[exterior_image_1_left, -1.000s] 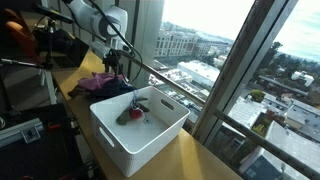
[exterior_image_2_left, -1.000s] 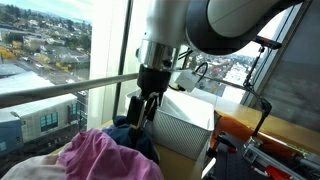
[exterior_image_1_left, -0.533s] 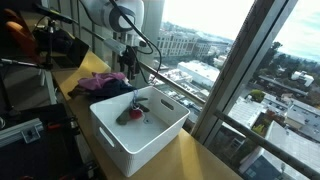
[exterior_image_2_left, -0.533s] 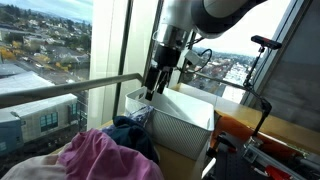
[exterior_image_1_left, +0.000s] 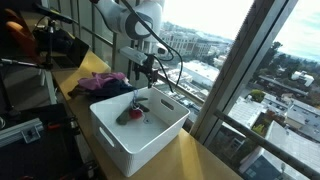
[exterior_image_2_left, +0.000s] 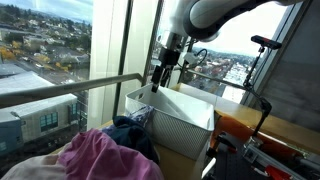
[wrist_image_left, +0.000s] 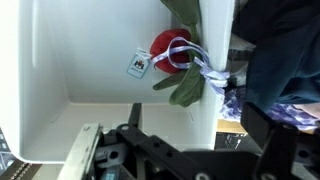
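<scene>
My gripper (exterior_image_1_left: 143, 78) hangs open and empty just above the near rim of a white plastic bin (exterior_image_1_left: 152, 146); it also shows in the exterior view by the window (exterior_image_2_left: 158, 82). In the wrist view the jaws (wrist_image_left: 175, 142) are spread wide over the bin's wall (wrist_image_left: 90, 60). Inside the bin lies a red soft toy with green leaves and a white tag (wrist_image_left: 170, 55), also seen in an exterior view (exterior_image_1_left: 133, 112). A pile of pink and dark blue clothes (exterior_image_1_left: 100, 83) lies beside the bin, behind the gripper.
The bin (exterior_image_2_left: 185, 125) and the clothes pile (exterior_image_2_left: 100, 155) sit on a wooden counter (exterior_image_1_left: 195, 160) along a large window with a metal rail (exterior_image_2_left: 60, 88). Dark equipment and cables (exterior_image_1_left: 30, 60) stand on the room side.
The gripper has risen from the clothes pile and moved sideways to above the bin's edge. The toy and the clothes have not moved.
</scene>
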